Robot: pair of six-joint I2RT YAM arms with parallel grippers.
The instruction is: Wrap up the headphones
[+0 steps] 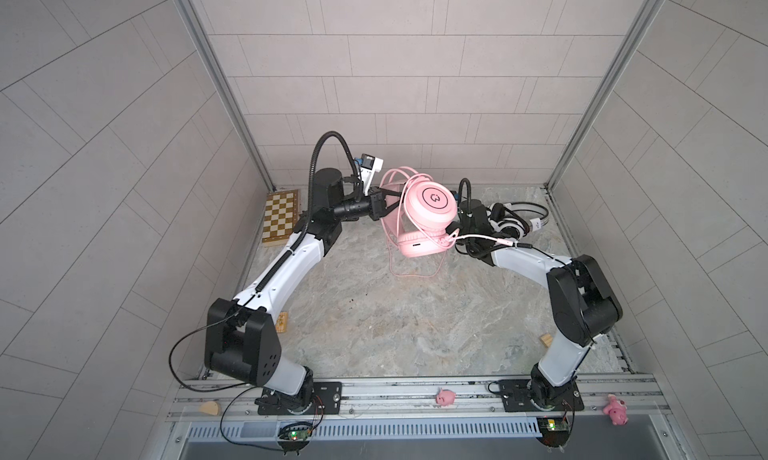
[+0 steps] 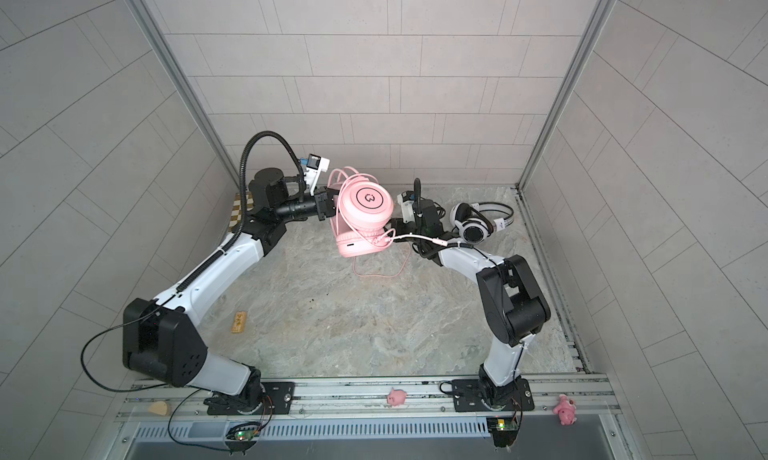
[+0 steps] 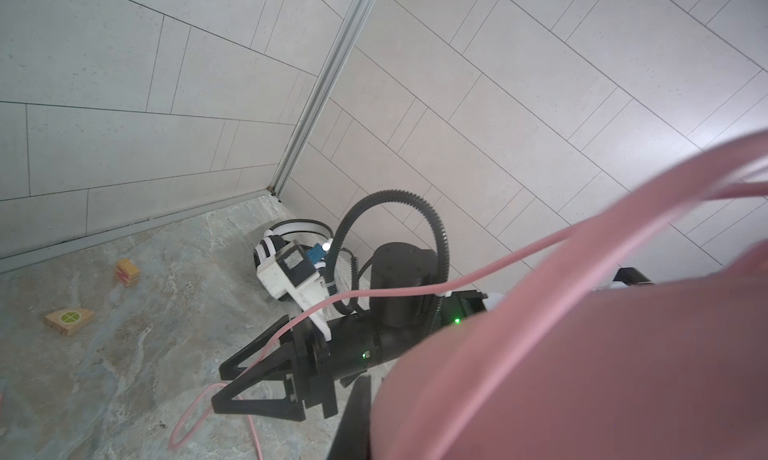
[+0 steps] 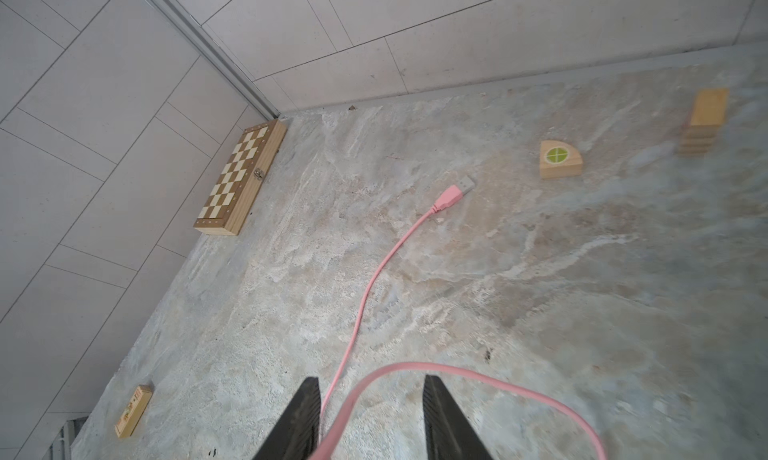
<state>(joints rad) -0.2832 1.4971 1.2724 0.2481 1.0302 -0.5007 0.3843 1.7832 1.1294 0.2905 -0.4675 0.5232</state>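
Gripping pink headphones (image 1: 430,206) in left fingers (image 1: 390,192), pink cable (image 4: 457,373) between parted right fingers (image 4: 305,420)

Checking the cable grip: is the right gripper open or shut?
The right gripper is open: jaws apart in its wrist view, pink cable passing unclamped between them.

**Raised headphones** (image 1: 430,206): clear of table (image 1: 395,321); headband in left gripper (image 1: 392,200), cups just above right gripper (image 3: 220,385).
**Cable** (image 4: 361,312): passes between right gripper's fingers (image 4: 305,416), then along table ahead of it. Plug (image 4: 455,194) lies farther ahead.
**Chessboard** (image 4: 241,177): beyond plug, against wall corner; behind left gripper, past its arm.
**Wedge block** (image 4: 559,159), **stepped block** (image 4: 706,113): on table, back-wall side of right gripper's line.
**Second headphones** (image 1: 511,223): on table behind right gripper, near opposite corner.
**Small flat block** (image 4: 134,412): on table beside left arm.
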